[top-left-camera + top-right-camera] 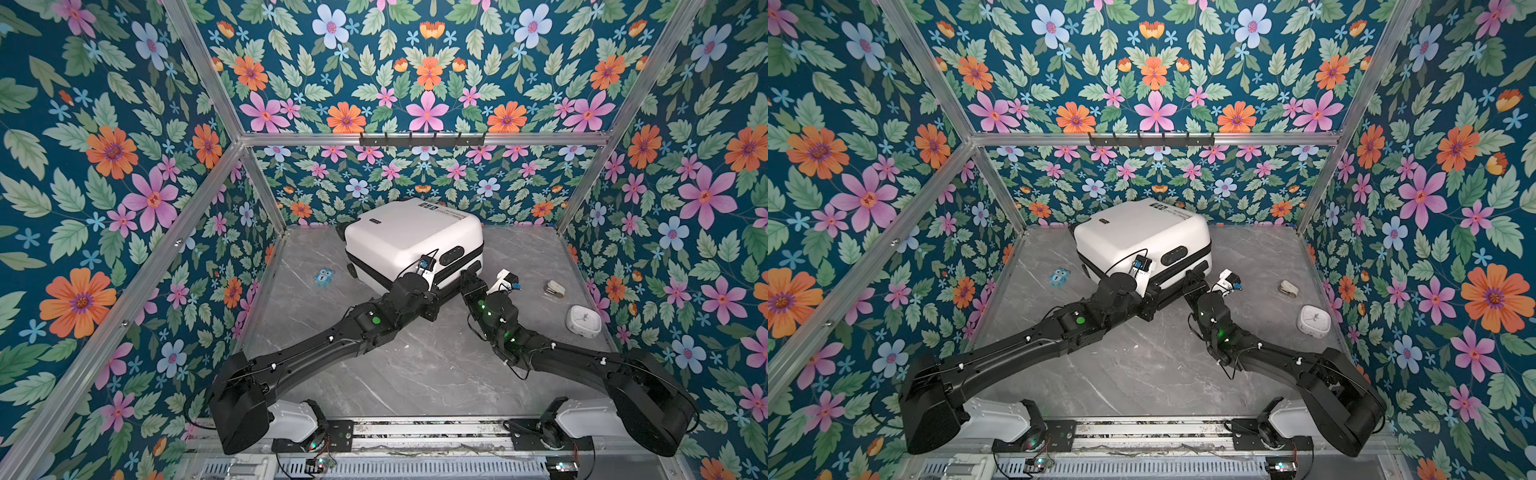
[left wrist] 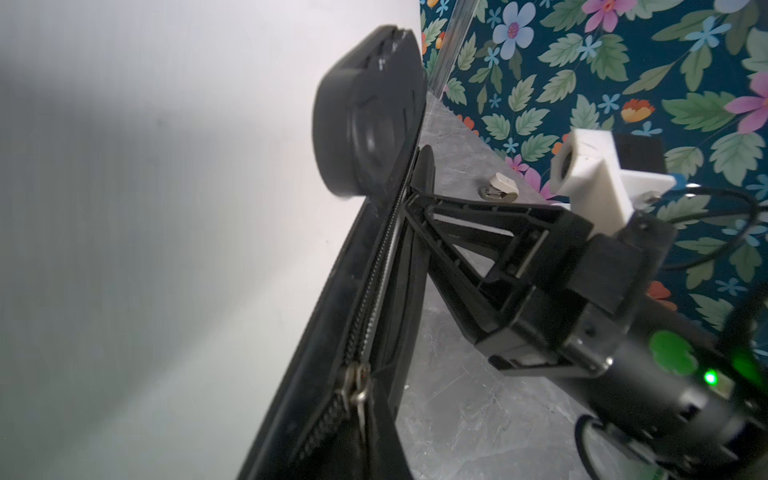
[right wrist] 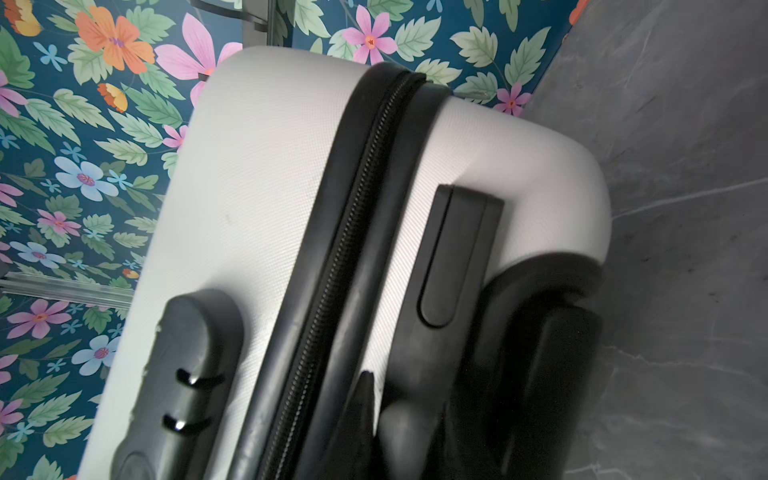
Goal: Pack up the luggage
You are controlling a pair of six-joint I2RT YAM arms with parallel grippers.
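Left pincer [image 1: 1156, 291] together, right pincer [image 2: 419, 183] of unclear gap, both against luggage [image 1: 411, 232] zipper edge.

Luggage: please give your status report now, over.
Left end effector shut, against luggage edge. Right end effector at its black handle, grip unclear. Luggage closed, lying flat. Owl toy, stapler, white clock lie apart.

Dark teal wallpaper [image 1: 424, 62] with pink, orange and pale blue flowers and green leaves covered all three walls. A bare aluminium frame [image 1: 291, 138] ran along the edges, with a black hook rail [image 1: 422, 141] on its back bar. The floor [image 1: 415, 365] was grey, marble-patterned and evenly lit.
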